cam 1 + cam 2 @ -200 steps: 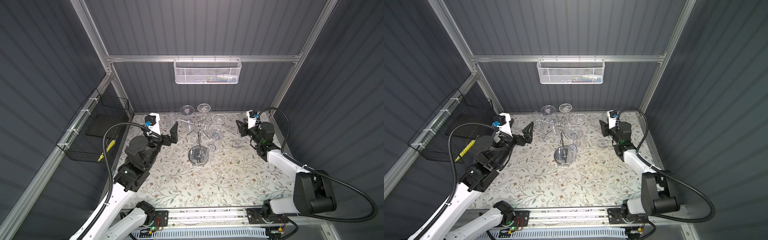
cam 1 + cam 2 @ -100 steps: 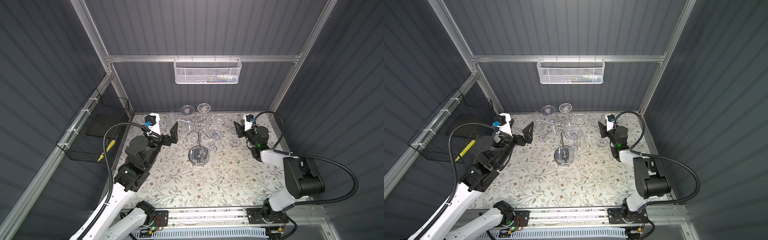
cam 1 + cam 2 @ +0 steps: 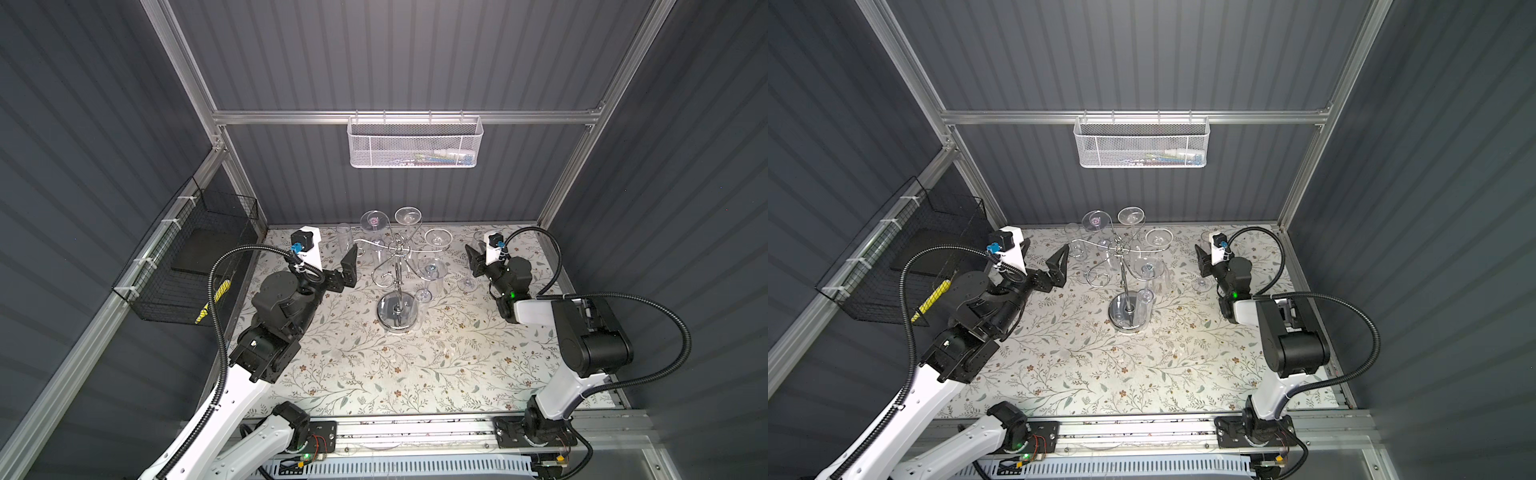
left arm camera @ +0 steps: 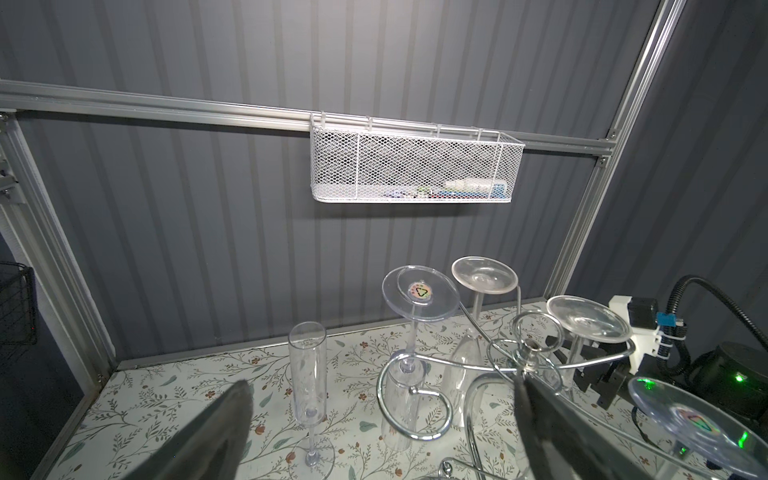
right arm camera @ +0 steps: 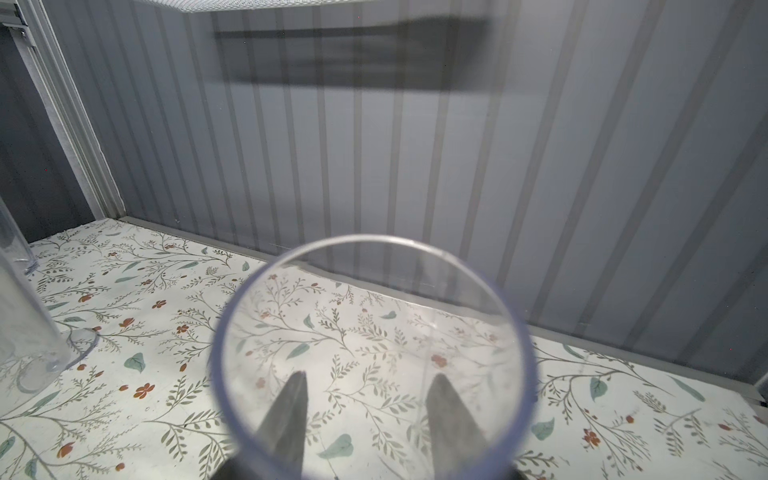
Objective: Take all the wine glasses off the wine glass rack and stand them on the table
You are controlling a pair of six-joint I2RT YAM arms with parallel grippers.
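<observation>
**Glass off the rack, upright in my right claw**

I have the wine glass [image 5: 370, 316] in the right gripper [image 5: 368, 380]. Through the clear wall I see both fingers [image 5: 291, 415] set in on either side of the bowl, so I read it as clasped, not loose. The glass is off the wine glass rack [image 3: 395, 320], to the rack's right and apart from it, over the floral table [image 3: 374, 374].

As I judge it, the next move turns on the glass's long axis. It runs straight up and down, with the rim toward my wrist camera and the foot [image 3: 467, 284] toward the table. Setting it down means travelling along that axis and only then letting go. Whether the foot touches the table I cannot tell.

The right wrist view gives me the rim and the hold, but nothing of the foot or the rack. Both top views give me the foot as a pale disc beside the claw, and the gap to the rack, while the white camera mount hides the hold.

My left gripper [image 3: 1043, 258] gapes wide and empty, facing the rack from the other side. It is the nearer arm to a hanging glass [image 4: 419, 295], slung foot-up on a scroll arm. Only the left wrist view shows clearly that the flute [image 4: 307, 374] stands upright on the table just ahead of those fingers. I would steer round it.
</observation>
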